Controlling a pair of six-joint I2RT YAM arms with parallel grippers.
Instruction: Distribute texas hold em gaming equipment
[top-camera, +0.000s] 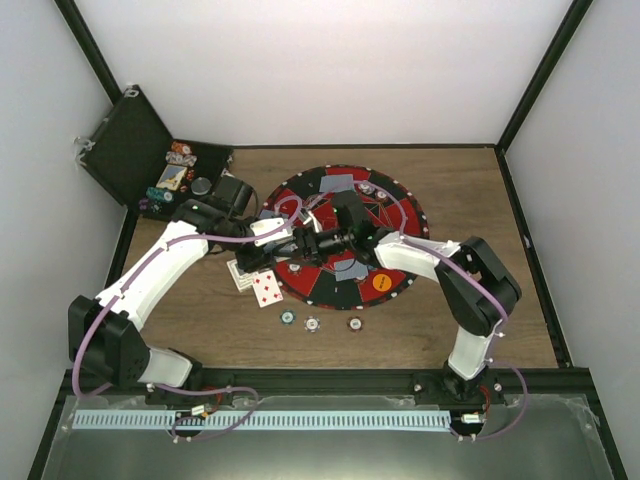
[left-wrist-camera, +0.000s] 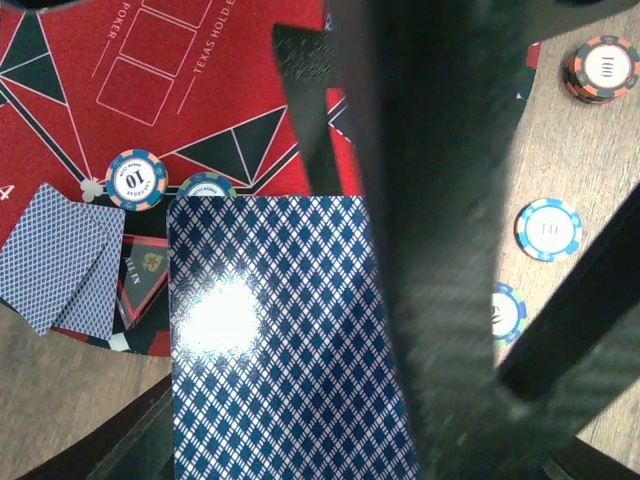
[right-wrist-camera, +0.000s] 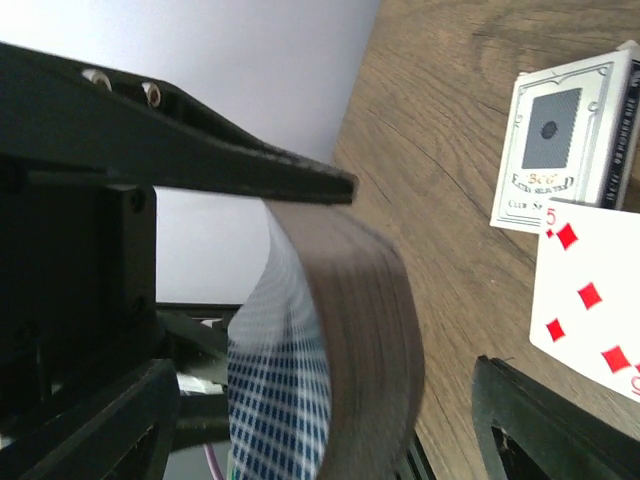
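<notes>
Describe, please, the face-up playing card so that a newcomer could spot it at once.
Find the round red-and-black mat on the wooden table. At its near-left edge lies the face-up card, beside a card box. It shows a white face with red diamonds; the cards on the mat show patterned blue backs.

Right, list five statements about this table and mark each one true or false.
1. The left pincer is empty. False: it is shut on a deck of cards.
2. A face-up diamonds card lies on the wood beside the round mat. True.
3. The black case stands at the right rear corner. False: it is at the left rear corner.
4. Three poker chips lie in a row on the wood in front of the mat. True.
5. The orange disc lies on the bare wood. False: it lies on the mat, near its front edge.
</notes>
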